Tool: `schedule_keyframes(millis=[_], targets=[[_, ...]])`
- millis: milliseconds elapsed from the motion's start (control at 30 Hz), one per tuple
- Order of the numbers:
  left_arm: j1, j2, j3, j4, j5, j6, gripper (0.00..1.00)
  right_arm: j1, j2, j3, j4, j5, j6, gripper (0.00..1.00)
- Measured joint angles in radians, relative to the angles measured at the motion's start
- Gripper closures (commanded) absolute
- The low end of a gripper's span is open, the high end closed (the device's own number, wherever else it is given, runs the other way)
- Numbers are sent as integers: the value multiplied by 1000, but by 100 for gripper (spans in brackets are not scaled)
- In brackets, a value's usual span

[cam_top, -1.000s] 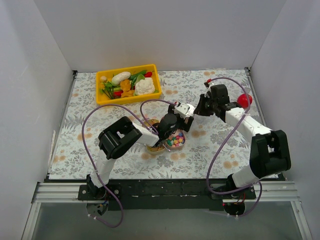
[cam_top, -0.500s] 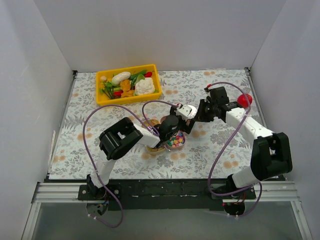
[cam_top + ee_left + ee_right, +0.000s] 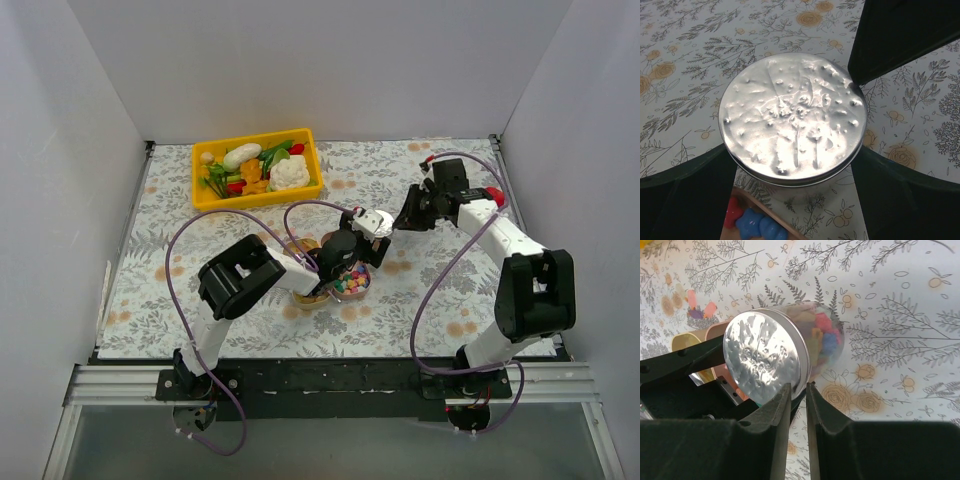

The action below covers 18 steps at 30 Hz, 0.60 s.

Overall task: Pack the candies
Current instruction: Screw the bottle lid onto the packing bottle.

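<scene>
left gripper [image 3: 792, 134]: clamping the jar [image 3: 826, 342], a finger pressing on each side.
jar: hanging tilted at mid table, its metal lid [image 3: 792, 125] facing up.
right gripper [image 3: 797, 390]: fingers sitting almost together with a thin slit, tips at the lid rim; cannot tell if pinching it.
candies [image 3: 350, 281]: lying in a bowl [image 3: 368, 287] just near of the jar, more showing through the jar wall.

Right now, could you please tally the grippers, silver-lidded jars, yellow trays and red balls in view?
Grippers: 2, left gripper and right gripper
Silver-lidded jar: 1
Yellow tray: 1
Red ball: 1
Total: 5
</scene>
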<state>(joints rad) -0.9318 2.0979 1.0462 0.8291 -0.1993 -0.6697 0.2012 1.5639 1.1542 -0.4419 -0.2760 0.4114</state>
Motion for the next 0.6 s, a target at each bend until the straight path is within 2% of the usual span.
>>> schedule_keyframes(millis=[167, 467, 500, 600], targets=[[1, 0, -3, 3, -4, 0, 15, -1, 57, 0, 47, -72, 9, 75], [2, 0, -4, 4, -11, 0, 15, -10, 78, 2, 79, -95, 9, 75], [2, 0, -4, 4, -13, 0, 15, -11, 81, 4, 81, -98, 8, 76], [2, 0, -4, 3, -26, 0, 15, -11, 95, 16, 83, -106, 7, 87]])
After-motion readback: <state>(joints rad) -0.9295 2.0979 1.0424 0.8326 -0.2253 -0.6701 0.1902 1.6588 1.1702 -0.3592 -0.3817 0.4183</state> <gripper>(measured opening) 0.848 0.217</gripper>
